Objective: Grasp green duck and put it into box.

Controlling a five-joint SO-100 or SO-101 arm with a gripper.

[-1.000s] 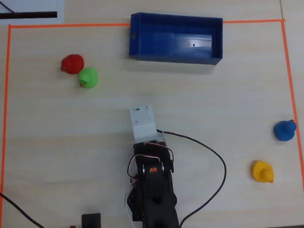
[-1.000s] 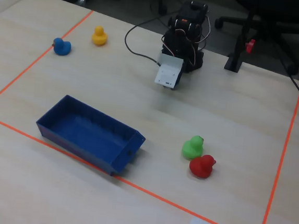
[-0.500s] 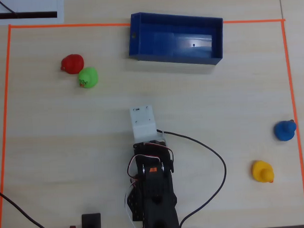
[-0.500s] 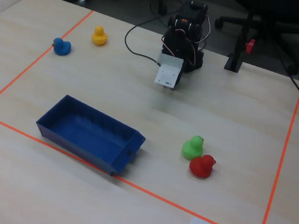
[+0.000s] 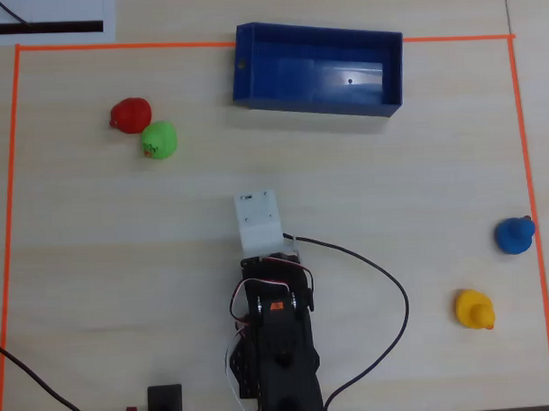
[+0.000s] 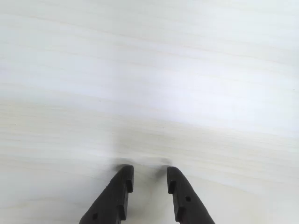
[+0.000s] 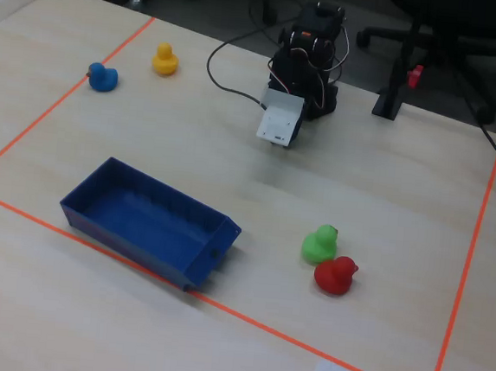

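The green duck [image 5: 159, 139] sits on the pale wood table at the upper left of the overhead view, touching the red duck [image 5: 130, 114]. In the fixed view the green duck [image 7: 319, 244] is at the lower right, right of the box. The dark blue box [image 5: 318, 105] stands open and empty at the top centre; it also shows in the fixed view [image 7: 130, 240]. My gripper [image 6: 149, 171] is open and empty just above bare table. The white wrist housing [image 5: 259, 220] hides it from above, well to the lower right of the green duck.
A blue duck [image 5: 514, 235] and a yellow duck [image 5: 474, 309] sit at the right in the overhead view. Orange tape [image 5: 12, 179] frames the work area. A black cable [image 5: 395, 291] loops right of the arm base [image 5: 275, 350]. A small black stand [image 5: 164, 403] is at the bottom.
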